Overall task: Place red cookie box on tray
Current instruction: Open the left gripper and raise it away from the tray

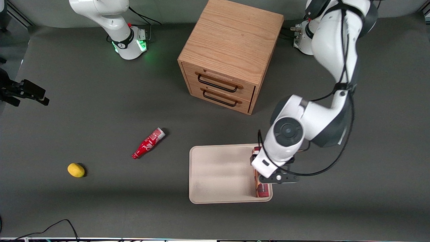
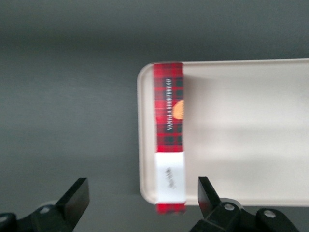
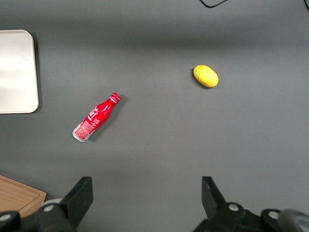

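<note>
- Release step looks done: red cookie box (image 1: 262, 188) stands on its narrow edge on the tray (image 1: 218, 174), along the rim at lower right of the front view.
- Gripper (image 2: 144, 203) is above the box, fingers (image 2: 76, 195) spread wide, touching nothing.
- Box (image 2: 170, 135) is within the tray (image 2: 241, 130) rim at both ends.
- Next: lift straight up and don't clip the box, it could tip.
- Arm reaches down from upper right, wrist pointing down.

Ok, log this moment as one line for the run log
step: box released | red cookie box: on edge along tray rim, working arm's end | gripper: open, above box, apart from it
</note>
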You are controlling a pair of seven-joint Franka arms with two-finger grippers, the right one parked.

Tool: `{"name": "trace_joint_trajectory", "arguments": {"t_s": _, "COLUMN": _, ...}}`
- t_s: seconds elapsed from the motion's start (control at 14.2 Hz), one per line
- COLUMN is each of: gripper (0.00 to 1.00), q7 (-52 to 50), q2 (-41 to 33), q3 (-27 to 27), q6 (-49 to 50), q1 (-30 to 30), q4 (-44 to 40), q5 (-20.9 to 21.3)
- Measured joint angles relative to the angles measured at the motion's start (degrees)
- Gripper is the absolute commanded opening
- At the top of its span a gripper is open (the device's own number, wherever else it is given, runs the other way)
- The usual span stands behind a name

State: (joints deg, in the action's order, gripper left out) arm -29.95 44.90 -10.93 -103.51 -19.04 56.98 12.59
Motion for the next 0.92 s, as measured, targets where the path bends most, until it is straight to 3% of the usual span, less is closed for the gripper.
{"name": "trace_joint_trajectory", "arguments": {"t_s": 0.35, "gripper": 1.0, "q7": 9.67, "q2": -14.21, "q3": 0.96, "q6": 2.0, "q1": 5.29, "q4": 14.86, "q5": -2.81}}
{"name": "trace_joint_trajectory", "arguments": {"t_s": 0.63, "gripper": 1.0, "q7": 20.35, "q2": -28.04, "q3": 8.46, "q6": 3.42, "q1": 6.63, "q4": 29.42, "q5": -6.45}}
{"name": "trace_joint_trajectory", "arguments": {"t_s": 0.92, "gripper": 1.0, "q7": 29.23, "q2": -39.81, "q3": 14.37, "q6": 11.54, "q1": 6.89, "q4": 35.45, "q5": -7.01}}
